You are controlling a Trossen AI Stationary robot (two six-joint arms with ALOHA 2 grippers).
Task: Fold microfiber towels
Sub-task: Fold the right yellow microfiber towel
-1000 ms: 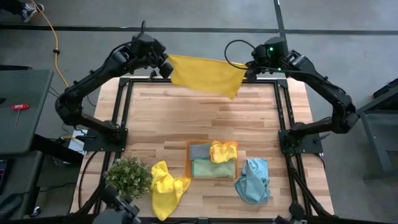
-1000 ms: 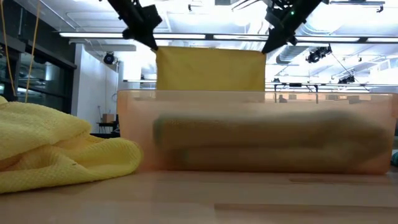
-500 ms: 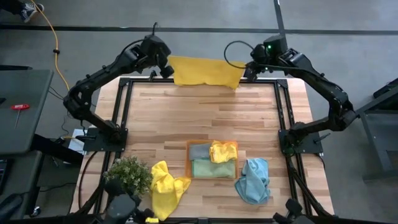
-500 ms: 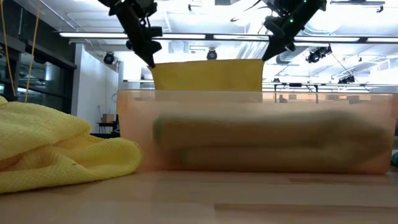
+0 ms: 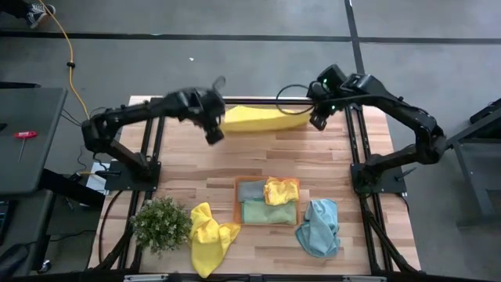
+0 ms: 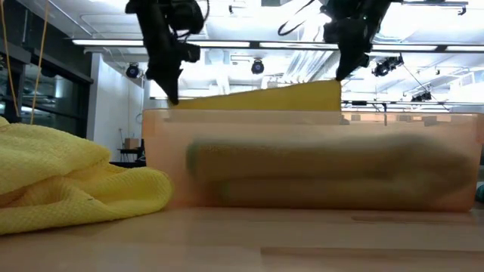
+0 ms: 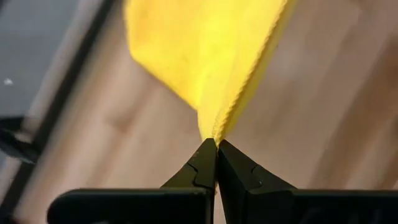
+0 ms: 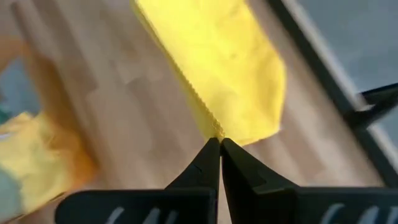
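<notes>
Mid-fold: the left tool [image 5: 213, 131] and right tool [image 5: 317, 119] each pinch a corner of the yellow microfiber towel [image 5: 254, 119], stretched across the surface [image 5: 203, 168] toward twelve o'clock. Next, probably lay it down flat and even.

In the low view the orange tray [image 6: 310, 162] is blurred, its folded contents perhaps a towel, colour unclear

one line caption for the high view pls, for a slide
Left gripper and right gripper each pinch a corner of a yellow towel at the table's far edge.
</notes>
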